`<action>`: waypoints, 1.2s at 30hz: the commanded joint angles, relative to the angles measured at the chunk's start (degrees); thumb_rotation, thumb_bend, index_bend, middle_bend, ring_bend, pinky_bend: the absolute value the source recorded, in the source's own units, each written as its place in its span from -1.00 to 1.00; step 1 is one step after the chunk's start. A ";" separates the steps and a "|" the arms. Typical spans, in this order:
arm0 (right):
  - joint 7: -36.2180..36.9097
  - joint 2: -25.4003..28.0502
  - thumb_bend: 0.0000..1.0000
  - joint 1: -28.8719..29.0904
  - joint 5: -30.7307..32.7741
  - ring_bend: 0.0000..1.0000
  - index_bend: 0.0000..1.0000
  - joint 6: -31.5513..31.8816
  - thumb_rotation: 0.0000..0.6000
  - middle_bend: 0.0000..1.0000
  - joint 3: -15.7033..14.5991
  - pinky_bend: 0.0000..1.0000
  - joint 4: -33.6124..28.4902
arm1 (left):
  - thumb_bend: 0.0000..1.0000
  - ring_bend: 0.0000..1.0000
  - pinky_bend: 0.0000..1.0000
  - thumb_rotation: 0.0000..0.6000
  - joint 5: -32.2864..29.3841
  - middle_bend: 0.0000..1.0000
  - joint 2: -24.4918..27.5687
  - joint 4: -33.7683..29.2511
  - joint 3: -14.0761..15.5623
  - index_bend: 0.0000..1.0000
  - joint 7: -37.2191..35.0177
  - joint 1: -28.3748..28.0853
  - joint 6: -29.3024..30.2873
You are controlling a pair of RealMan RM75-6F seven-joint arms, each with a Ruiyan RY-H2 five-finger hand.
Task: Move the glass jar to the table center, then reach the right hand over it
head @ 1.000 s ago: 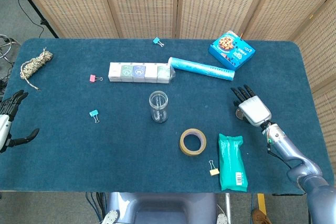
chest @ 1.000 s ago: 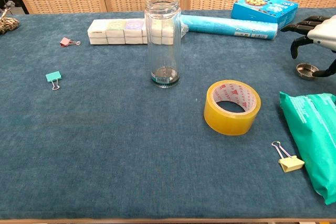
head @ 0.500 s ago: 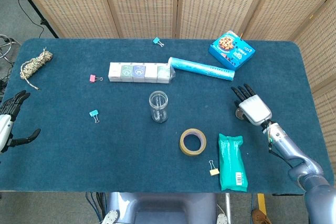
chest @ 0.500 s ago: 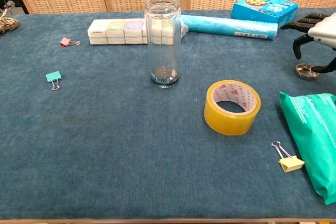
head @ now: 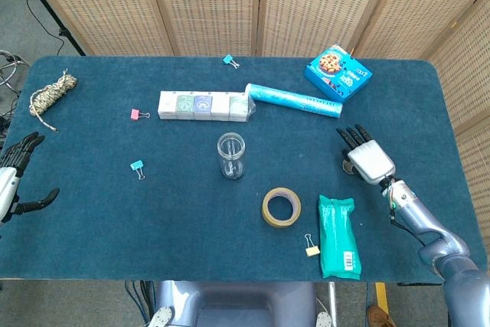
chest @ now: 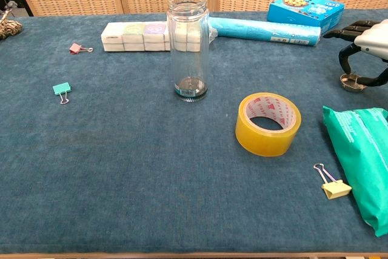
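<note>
Open desk (head: 306, 143) runs between the right hand (head: 366, 158) and glass jar (head: 230, 155), with the tape roll (head: 281, 207) and green packet (head: 338, 237) sitting nearer the robot.

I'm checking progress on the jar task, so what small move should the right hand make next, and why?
Probably lift the right hand slightly and start carrying it toward the glass jar. The jar already stands upright near the table's middle with nothing holding it, while the right hand hangs far off by the right edge, fingers curved around a small metal lid, so the reach over the jar is not yet done.
</note>
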 commanded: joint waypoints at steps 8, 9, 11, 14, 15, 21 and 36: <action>0.38 -0.42 -0.16 -0.05 0.27 -1.00 0.03 -0.08 1.00 -1.00 -0.19 -1.00 0.44 | -0.44 -1.00 -1.00 1.00 0.31 -1.00 0.05 -0.03 0.02 -1.00 -0.18 -0.12 -0.43; 0.44 -0.49 -0.15 -0.06 0.31 -1.00 0.03 -0.11 1.00 -1.00 -0.19 -1.00 0.47 | -0.45 -1.00 -1.00 1.00 0.32 -1.00 0.06 -0.04 0.01 -1.00 -0.18 -0.12 -0.45; 0.69 -0.63 -0.14 -0.08 0.43 -1.00 0.05 -0.20 1.00 -1.00 -0.19 -1.00 0.52 | -0.45 -1.00 -1.00 1.00 0.34 -1.00 0.05 -0.02 0.00 -1.00 -0.20 -0.11 -0.45; 1.00 -0.80 -0.14 -0.11 0.61 -1.00 0.07 -0.28 1.00 -1.00 -0.13 -1.00 0.57 | -0.44 -1.00 -1.00 1.00 0.31 -1.00 0.08 0.02 -0.05 -1.00 -0.32 -0.15 -0.56; 1.16 -0.87 -0.13 -0.14 0.70 -1.00 0.07 -0.33 1.00 -1.00 -0.10 -1.00 0.56 | -0.44 -1.00 -1.00 1.00 0.31 -1.00 0.11 0.02 -0.06 -1.00 -0.41 -0.14 -0.59; 1.69 -1.56 -0.09 -0.30 1.27 -1.00 0.12 -0.40 1.00 -1.00 0.21 -1.00 0.55 | -0.44 -1.00 -1.00 1.00 0.63 -1.00 0.31 0.21 -0.02 -1.00 -1.25 0.05 -0.41; 0.04 2.41 0.04 0.24 2.72 -1.00 0.17 4.08 1.00 -1.00 2.82 -1.00 -5.29 | -0.44 -1.00 -1.00 1.00 1.25 -1.00 0.77 0.60 -0.06 -1.00 -3.12 0.12 -0.35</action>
